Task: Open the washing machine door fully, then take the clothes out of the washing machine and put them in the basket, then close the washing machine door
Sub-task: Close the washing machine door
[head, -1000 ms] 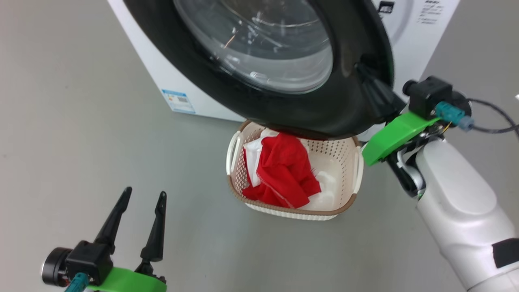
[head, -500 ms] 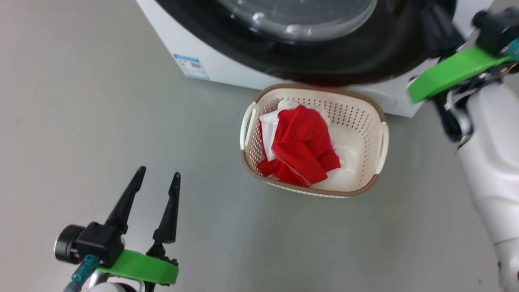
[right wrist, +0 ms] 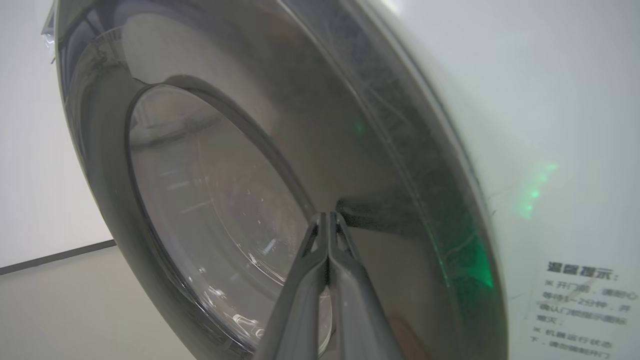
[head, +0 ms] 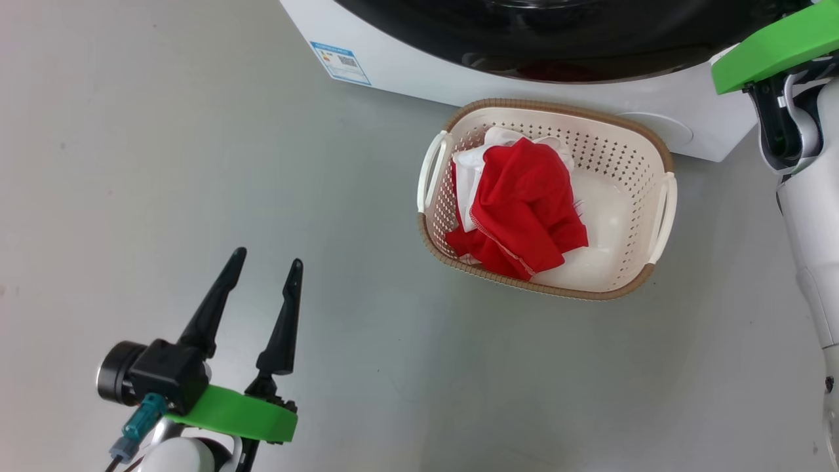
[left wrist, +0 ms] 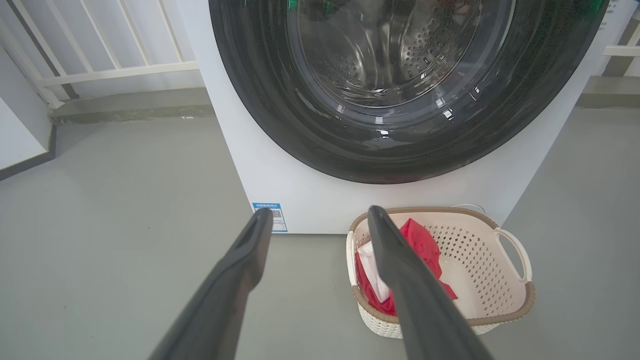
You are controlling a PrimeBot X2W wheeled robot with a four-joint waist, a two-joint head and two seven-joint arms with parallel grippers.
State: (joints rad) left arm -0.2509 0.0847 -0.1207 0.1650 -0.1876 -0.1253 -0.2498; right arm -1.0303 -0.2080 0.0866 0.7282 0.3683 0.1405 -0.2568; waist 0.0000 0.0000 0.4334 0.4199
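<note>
Shut tight, my right claw (right wrist: 327, 215) had its two long dark fingers pressed together with nothing between them. Their tips pointed at the glossy black rim of the large round door (right wrist: 350, 150), close to its inner edge, though I could not tell whether they touched it. That door, with its bulging clear glass window, lay flat against the front of the big white front-loading washing machine (left wrist: 300, 190) in the left wrist view, and the perforated steel drum (left wrist: 400, 55) showed through the glass.

My left claw (head: 268, 257) hung high over the bare grey floor (head: 196, 164), well apart from everything, its fingers spread wide and gripping nothing. Beyond it sat the small cream-white perforated plastic basket (head: 623, 151) with its brown woven-look rim and side handles — upright on the floor, just in front of the machine and below the door. The bright red fabric clothes (head: 524, 203) with their white parts lay bunched inside it, heaped toward my left, with the other side of the basket's bottom bare.

A small blue sticker (head: 341, 62) sat low on the machine's front near its left corner. Seen from the head, my pale right forearm (head: 813, 216) rose along the right edge — a green bracket (head: 773, 46) at its wrist, beside the machine's lower right corner. White railing (left wrist: 115, 70) stood behind the machine in the left wrist view.
</note>
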